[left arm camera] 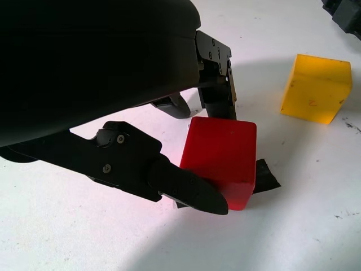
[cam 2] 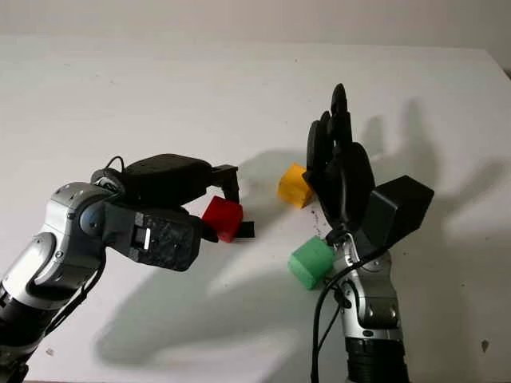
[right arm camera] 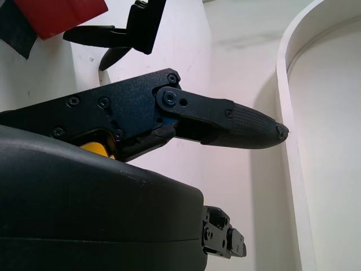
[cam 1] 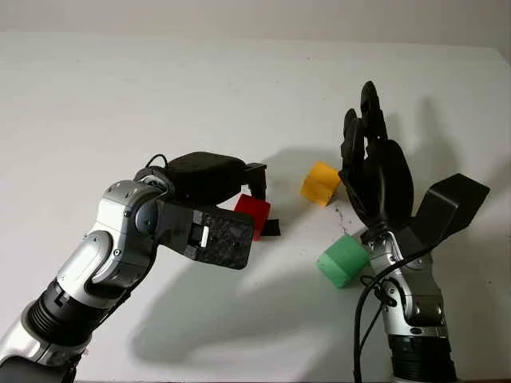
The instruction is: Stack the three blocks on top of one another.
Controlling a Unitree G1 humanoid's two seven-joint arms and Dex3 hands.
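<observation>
The red block [left arm camera: 223,155] sits on the white table [cam 1: 160,104] left of centre. My left hand [cam 2: 219,209] is shut on the red block, a finger [left arm camera: 217,96] behind it and the thumb [left arm camera: 186,189] across its near corner. A yellow block [cam 1: 319,182] lies just to its right and a bit farther back. The green block [cam 1: 343,259] lies nearer me, at the base of my right hand [cam 1: 375,159]. That hand is open and held level above the table, to the right of the yellow and green blocks, touching neither.
A small black scrap [left arm camera: 266,176] lies flat on the table under the red block's right edge. The bare white table stretches far behind and to the left of the blocks.
</observation>
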